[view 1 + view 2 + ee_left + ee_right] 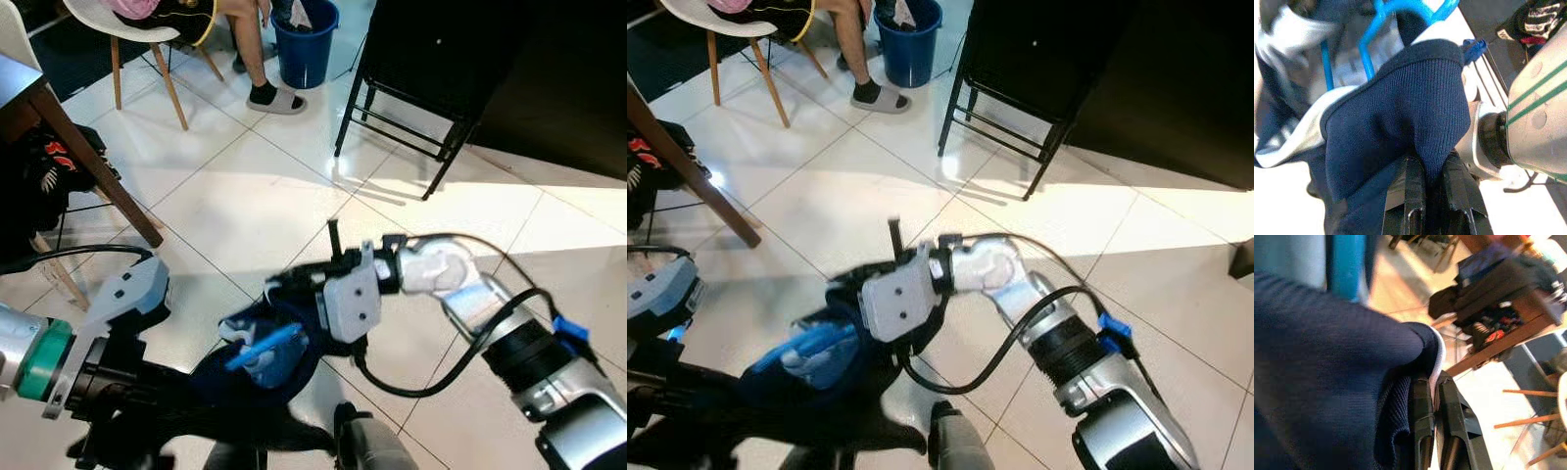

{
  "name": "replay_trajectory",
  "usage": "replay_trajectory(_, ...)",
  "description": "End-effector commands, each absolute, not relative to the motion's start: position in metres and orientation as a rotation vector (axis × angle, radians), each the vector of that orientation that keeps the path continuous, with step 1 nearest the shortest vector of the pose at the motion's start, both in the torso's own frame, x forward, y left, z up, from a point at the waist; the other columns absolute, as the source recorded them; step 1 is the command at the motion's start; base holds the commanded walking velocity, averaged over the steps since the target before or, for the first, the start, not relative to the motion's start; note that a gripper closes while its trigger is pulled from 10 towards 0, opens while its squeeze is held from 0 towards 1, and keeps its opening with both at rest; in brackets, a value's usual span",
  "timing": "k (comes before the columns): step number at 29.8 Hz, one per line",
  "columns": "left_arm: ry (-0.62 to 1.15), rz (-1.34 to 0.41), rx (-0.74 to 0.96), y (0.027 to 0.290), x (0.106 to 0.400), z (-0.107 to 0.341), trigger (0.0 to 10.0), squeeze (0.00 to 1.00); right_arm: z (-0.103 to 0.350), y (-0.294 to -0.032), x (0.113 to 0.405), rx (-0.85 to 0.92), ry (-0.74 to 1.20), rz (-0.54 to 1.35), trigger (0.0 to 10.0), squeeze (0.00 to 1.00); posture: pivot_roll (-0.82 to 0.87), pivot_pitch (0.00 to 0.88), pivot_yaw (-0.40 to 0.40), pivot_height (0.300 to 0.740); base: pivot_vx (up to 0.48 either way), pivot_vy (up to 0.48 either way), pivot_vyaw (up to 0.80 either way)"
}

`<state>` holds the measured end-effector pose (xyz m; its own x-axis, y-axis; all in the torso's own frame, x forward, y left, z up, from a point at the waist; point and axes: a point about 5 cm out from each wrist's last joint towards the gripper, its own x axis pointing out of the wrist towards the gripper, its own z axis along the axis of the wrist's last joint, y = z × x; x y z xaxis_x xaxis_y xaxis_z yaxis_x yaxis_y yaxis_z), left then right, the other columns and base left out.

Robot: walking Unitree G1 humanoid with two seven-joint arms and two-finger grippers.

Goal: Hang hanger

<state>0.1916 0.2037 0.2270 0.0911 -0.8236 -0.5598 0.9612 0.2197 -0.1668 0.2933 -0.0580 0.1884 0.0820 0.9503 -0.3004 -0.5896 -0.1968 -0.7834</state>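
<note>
Between the two arms, low over the white tiled floor [245, 196], a dark navy garment [284, 362] with a blue plastic hanger [265, 346] inside it is held up. Hanger's visible bar runs at a slant, rising from the robot's left toward its right; its hook end cannot be made out from the head views. Left wrist view shows blue hanger bars [1369, 46] passing into the white-lined neck of the garment.

Left gripper [1432, 196]: fingers nearly together, pinching a fold of the navy knit fabric between them. Right gripper [1432, 426]: fingers likewise closed tight on the garment's edge, with white lining showing at the pinch. Right arm reaches across from the robot's right, wrist bent toward the garment's upper edge.

Surroundings: a black metal stand [411, 117] ahead, a blue bucket [306, 44], a wooden chair [147, 49] with a seated person's leg [257, 59], and a wooden table leg [98, 166] at left.
</note>
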Motion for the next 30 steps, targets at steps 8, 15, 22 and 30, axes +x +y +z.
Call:
replay_trajectory(8,0.506,-1.439,0.273,0.191,0.186,0.243,10.0,0.00,0.172,-0.056,0.301,-0.956,-0.448,1.436,10.0,0.00,0.06,0.187,0.043,0.740,0.000,0.000,0.00)
replay_trajectory(15,0.450,-1.389,0.225,0.184,0.187,0.237,10.0,0.00,0.238,-0.093,0.337,-0.564,-0.494,1.083,10.0,1.00,0.05,0.185,0.024,0.740,0.000,0.000,0.00)
replay_trajectory(22,0.403,-1.346,0.190,0.179,0.190,0.235,10.0,0.00,0.287,-0.141,0.347,-0.192,-0.519,0.952,10.0,0.00,0.03,0.180,0.017,0.740,0.000,0.000,0.00)
replay_trajectory(30,0.345,-1.305,0.168,0.177,0.196,0.238,10.0,0.00,0.295,-0.179,0.343,-0.064,-0.483,0.949,10.0,0.00,0.03,0.174,0.015,0.740,0.000,0.000,0.00)
